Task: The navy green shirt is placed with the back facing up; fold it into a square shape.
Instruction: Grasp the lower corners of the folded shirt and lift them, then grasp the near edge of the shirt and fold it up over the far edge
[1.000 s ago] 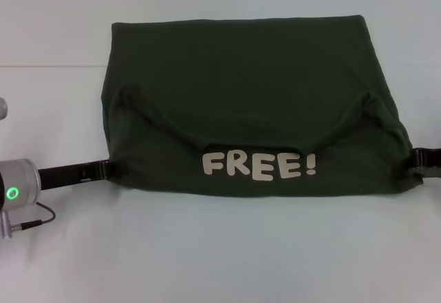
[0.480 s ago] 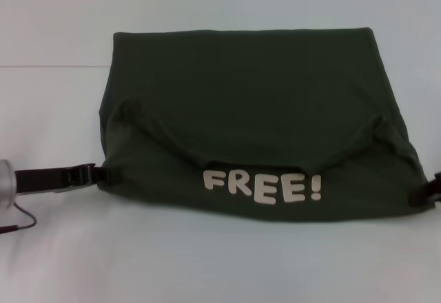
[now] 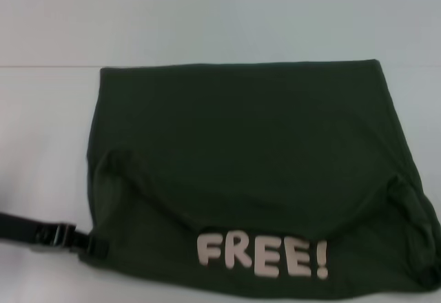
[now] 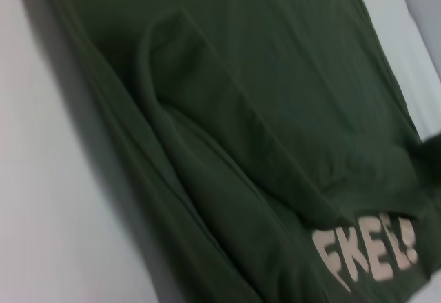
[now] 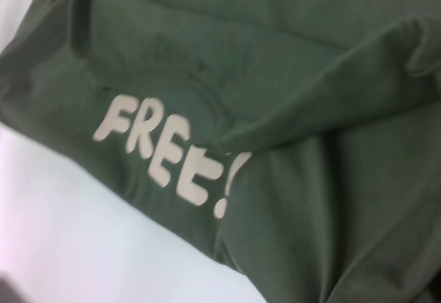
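Observation:
The navy green shirt point(image 3: 241, 151) lies folded across the white table, its plain back on top. A folded-over near flap shows the cream lettering "FREE!" point(image 3: 262, 256). My left gripper point(image 3: 96, 246) reaches in from the left and is shut on the shirt's near-left corner. The shirt's near-right corner runs to the picture's right edge, and my right gripper does not show there. In the left wrist view the shirt point(image 4: 262, 110) shows a long fold ridge. In the right wrist view the shirt point(image 5: 289, 55) fills the picture with the lettering point(image 5: 165, 155).
The white table point(image 3: 41, 144) surrounds the shirt on the left and far sides. A faint seam line point(image 3: 48, 65) crosses the table behind the shirt's far edge.
The shirt's near edge and lettering have come nearer and lower in the head view, the left gripper moving with them. The right gripper has left the picture.

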Robot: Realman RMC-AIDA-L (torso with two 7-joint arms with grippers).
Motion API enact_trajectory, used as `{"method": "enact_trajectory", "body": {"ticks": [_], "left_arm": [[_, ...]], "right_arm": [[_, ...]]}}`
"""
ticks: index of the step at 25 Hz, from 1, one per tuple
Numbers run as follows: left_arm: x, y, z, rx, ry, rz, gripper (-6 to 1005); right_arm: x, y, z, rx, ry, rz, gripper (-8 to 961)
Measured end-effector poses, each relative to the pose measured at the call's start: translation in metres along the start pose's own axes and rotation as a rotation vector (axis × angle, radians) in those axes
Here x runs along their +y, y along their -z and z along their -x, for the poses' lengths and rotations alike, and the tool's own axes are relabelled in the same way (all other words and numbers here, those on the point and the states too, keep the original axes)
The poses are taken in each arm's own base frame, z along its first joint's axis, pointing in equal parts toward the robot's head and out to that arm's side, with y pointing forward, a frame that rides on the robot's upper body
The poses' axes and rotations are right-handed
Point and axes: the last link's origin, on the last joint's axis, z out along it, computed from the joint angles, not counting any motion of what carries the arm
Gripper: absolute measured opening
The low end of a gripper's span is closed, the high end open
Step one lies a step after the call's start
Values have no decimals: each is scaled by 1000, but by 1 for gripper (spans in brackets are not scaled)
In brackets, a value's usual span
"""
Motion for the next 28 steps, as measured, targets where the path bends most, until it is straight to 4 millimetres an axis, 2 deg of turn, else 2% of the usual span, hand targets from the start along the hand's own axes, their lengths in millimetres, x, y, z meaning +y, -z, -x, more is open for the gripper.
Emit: {"method": "enact_trajectory", "body": {"ticks": [1,5,13,23,28], "left_arm": [[2,5,10,-79,9,12,49],[4,11,24,-203,16,16,50],[11,26,36,-336,-10,41,50],[11,28,35,-332,-15,41,49],[11,39,22,-185,-9,81,50]], "right_arm": [[1,-1,-4,18,12,12,34],[5,-7,-15,88,51,37,34],[9,-9,-23,146,91,65,33],[11,-11,-23,120,103,86,33],[9,1,-14,-21,83,112,34]]}}
